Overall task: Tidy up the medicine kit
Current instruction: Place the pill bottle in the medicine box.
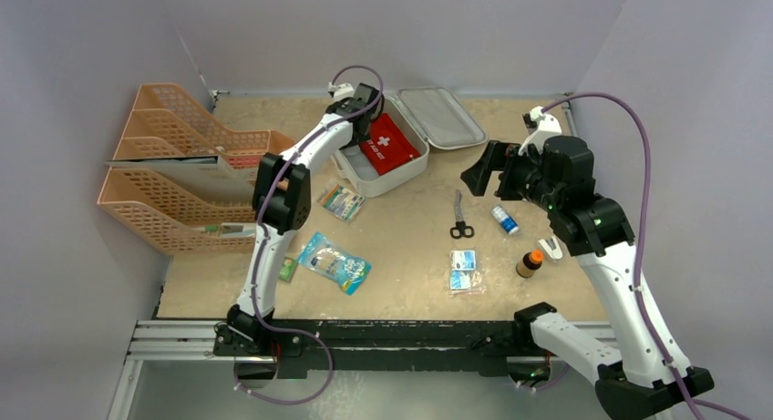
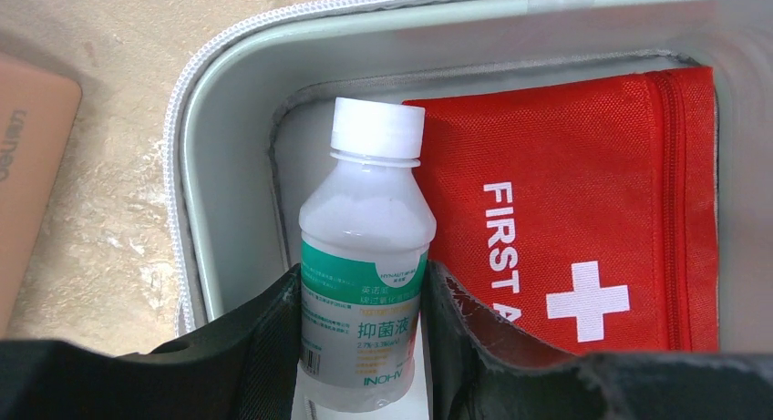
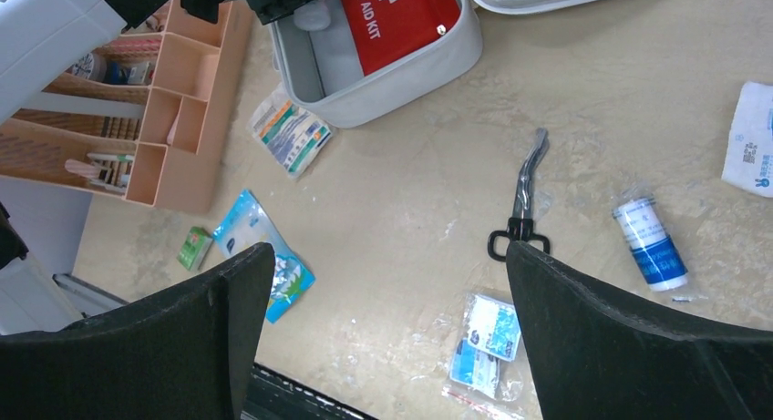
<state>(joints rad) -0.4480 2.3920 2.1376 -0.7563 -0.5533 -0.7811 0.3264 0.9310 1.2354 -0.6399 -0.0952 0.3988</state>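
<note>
Beige table (image 1: 410, 274), grey walls all round. The medicine kit (image 1: 396, 176) sits at the far middle with its lid (image 1: 442, 117) flopped open to its right. Left fingers (image 2: 260, 343) are clamped on a white-capped bottle (image 2: 366, 238) in the narrow strip between the kit's left wall and the red pouch (image 2: 565, 183), so it's a tight fit. Right fingers (image 3: 191, 338) are spread wide and empty, hovering right of the kit over the scissors (image 1: 460, 220). Bare table between kit and scissors.

Desk (image 1: 410, 288): beige, mottled.
Medicine kit (image 1: 399, 175): open, beneath left end effector (image 1: 360, 119).
File trays (image 1: 173, 156): left of left end effector.
Scissors (image 1: 460, 221), blue-white vial (image 1: 503, 220): below right end effector (image 1: 480, 171).
Blue pouch (image 1: 334, 262), sachets (image 1: 466, 271): well apart from both end effectors.
</note>
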